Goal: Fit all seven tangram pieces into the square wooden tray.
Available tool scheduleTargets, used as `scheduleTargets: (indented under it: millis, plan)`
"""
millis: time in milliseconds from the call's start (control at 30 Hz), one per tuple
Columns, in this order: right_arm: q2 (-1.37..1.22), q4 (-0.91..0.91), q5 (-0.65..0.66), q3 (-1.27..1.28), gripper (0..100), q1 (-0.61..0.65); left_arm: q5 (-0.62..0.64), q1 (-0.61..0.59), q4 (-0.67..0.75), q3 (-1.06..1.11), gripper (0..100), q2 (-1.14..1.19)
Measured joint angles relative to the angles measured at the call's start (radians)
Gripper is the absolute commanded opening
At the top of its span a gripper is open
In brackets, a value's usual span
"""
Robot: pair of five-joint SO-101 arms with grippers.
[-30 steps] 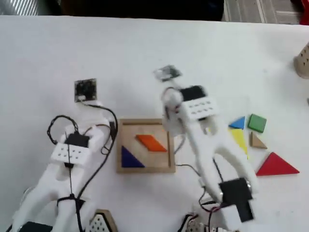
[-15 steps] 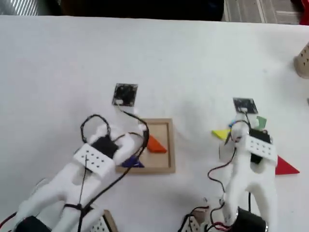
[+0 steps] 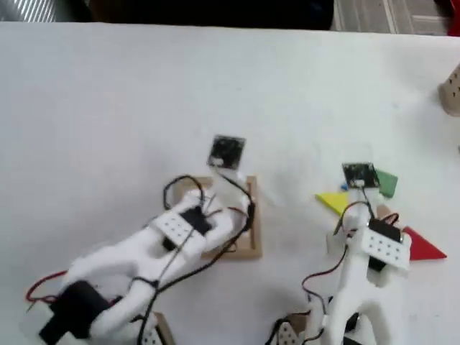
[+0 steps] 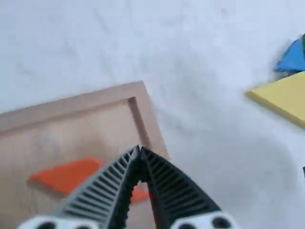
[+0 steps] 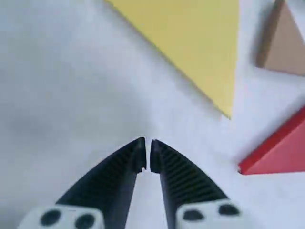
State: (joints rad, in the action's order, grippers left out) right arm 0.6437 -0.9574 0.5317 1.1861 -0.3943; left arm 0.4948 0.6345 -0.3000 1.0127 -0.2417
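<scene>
Adjusting the orange parallelogram inside the tray looks to be the step in hand, with most of the set outside the tray. Nearest in its own wrist view, the right gripper [image 5: 147, 145] hangs over bare table [image 3: 144, 86], its jaws pressed together on nothing. Just beyond its tips lies the yellow triangle [image 5: 190, 43], flat, with the tan triangle [image 5: 286, 45] and the red triangle [image 5: 281, 152] off to one side, apart from each other. The left gripper [image 4: 139, 151] is likewise clenched and empty, poised above the square wooden tray [image 4: 95, 101] near one corner; the orange parallelogram [image 4: 64, 175] lies flat on the tray floor under its tips. Farther out from there sits a blue triangle [image 4: 291, 56], just beside the yellow one, and from above the green square [image 3: 387, 182] lies beyond the right arm's wrist. Next, I judge, the left gripper must stay over the tray and nudge the orange parallelogram into place, while the right arm waits
</scene>
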Motion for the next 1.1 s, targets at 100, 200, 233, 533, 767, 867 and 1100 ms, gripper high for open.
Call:
scheduleTargets:
  millis: [100, 200, 233, 533, 767, 867, 1100]
  plan:
    - [0.002, 0.006, 0.002, 0.000, 1.8, 0.000, 0.000, 0.000, 0.000, -0.072, 2, 0.101]
    - [0.002, 0.006, 0.002, 0.000, 1.8, -0.002, 0.000, 0.000, -0.015, -0.098, 2, 0.126]
    - [0.002, 0.006, 0.002, 0.000, 1.8, -0.002, 0.000, 0.000, -0.017, -0.104, 2, 0.130]
    - [0.002, 0.009, 0.002, 0.000, 1.8, -0.002, -0.080, 0.000, -0.106, -0.110, 2, 0.140]
    - [0.002, 0.015, 0.002, 0.000, 1.8, -0.002, -0.081, 0.000, -0.261, -0.112, 2, 0.140]
    - [0.002, 0.015, 0.002, 0.000, 1.8, -0.002, -0.081, 0.000, -0.301, -0.121, 2, 0.138]
    - [0.002, 0.015, 0.002, 0.003, 1.8, -0.002, -0.081, 0.000, -0.339, -0.123, 2, 0.103]
